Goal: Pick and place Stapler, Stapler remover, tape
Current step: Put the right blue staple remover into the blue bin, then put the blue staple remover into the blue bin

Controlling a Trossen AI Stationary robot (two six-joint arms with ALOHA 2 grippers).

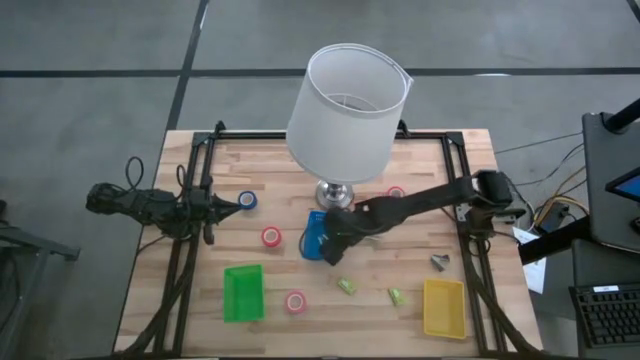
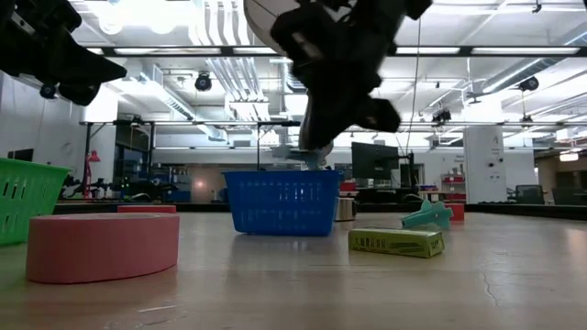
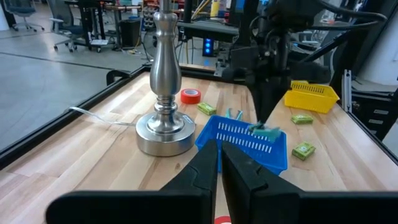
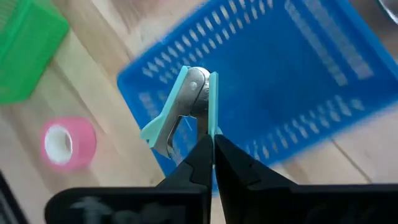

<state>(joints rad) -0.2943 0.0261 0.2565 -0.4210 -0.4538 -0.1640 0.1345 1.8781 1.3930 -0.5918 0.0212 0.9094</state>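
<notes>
My right gripper is shut on a teal staple remover just over the blue basket, which stands by the lamp's base. Three tape rolls lie on the table: blue, red and pink-red. A fourth, red roll lies beyond the lamp. My left gripper waits shut at the table's left, holding nothing. The stapler does not show. My right gripper pinches one teal wing of the staple remover between its two fingers. The fingers slant down from the table's right side. The remover sticks out past the fingertips, its metal jaws showing. It hangs over the blue basket's rim.
A tall lamp with a white shade and a metal base stands mid-table, right behind the basket. A green bin and a yellow bin stand near the front edge. Small green boxes and a small teal item lie between them.
</notes>
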